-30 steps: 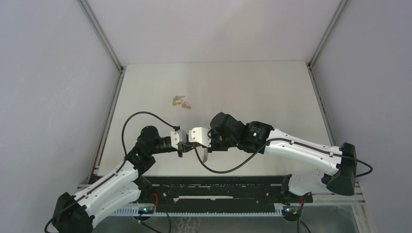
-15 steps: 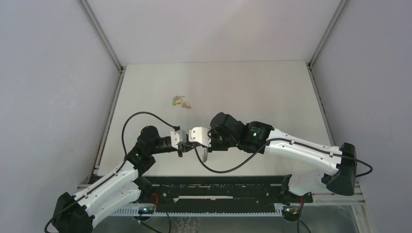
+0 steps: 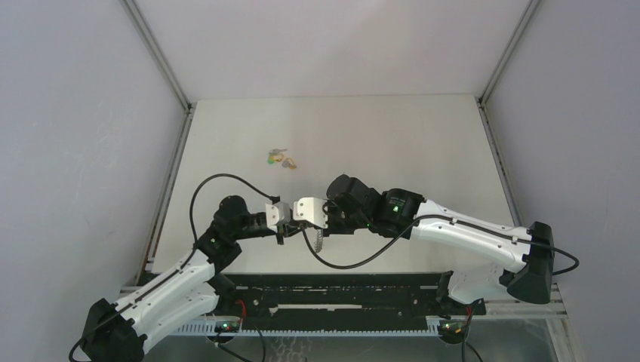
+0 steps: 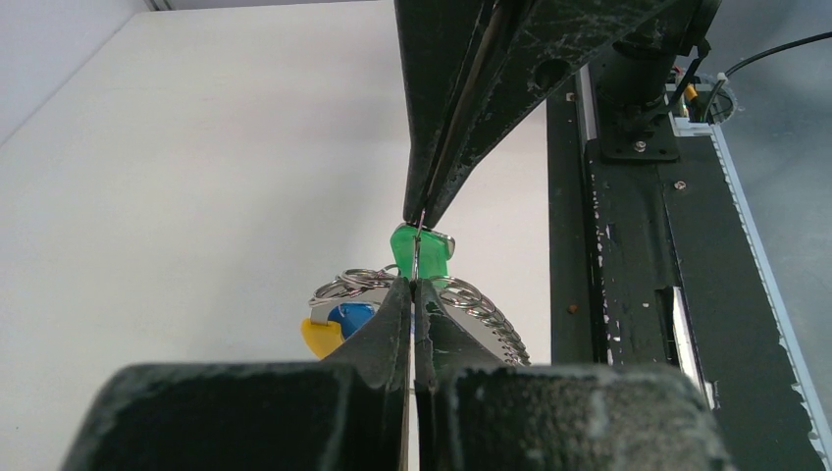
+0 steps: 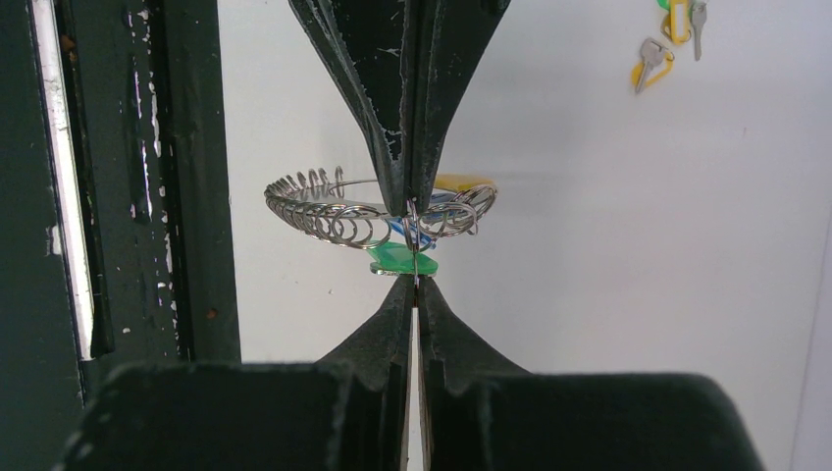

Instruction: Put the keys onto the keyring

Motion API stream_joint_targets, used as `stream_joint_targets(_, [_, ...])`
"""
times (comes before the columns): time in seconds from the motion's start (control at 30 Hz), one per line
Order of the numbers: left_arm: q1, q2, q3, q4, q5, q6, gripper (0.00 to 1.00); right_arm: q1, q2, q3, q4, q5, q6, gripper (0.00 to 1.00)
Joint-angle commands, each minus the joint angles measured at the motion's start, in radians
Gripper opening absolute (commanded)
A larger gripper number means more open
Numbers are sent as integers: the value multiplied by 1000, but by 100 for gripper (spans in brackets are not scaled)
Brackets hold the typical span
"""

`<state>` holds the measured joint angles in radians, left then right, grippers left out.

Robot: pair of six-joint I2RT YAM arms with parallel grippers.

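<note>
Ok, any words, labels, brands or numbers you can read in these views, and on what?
No readable text in any view.
No lettering shows on the green key, keyring or loose keys.
No brand or number shows on the left arm or right arm, only green lights.

No text, brand, number or sign can be read in any view. The coloured heads of the keys (image 5: 403, 260) and the wire of the keyring (image 5: 324, 214) show no legible print or stamp. The green status light (image 3: 392, 201) on the right arm is a plain dot, not a character.
</note>
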<state>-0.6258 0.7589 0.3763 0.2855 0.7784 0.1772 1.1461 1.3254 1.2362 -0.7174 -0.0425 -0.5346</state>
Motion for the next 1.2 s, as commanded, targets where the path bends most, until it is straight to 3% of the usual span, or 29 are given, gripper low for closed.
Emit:
stream_joint_targets(0.0, [-6,-14,90,38,2,21,0,10,0,42,21,-3,13,0])
stream_joint_targets(1.17, [-30,-7,102,38,32,25,0,-1,23,63,68,-88,-6,0])
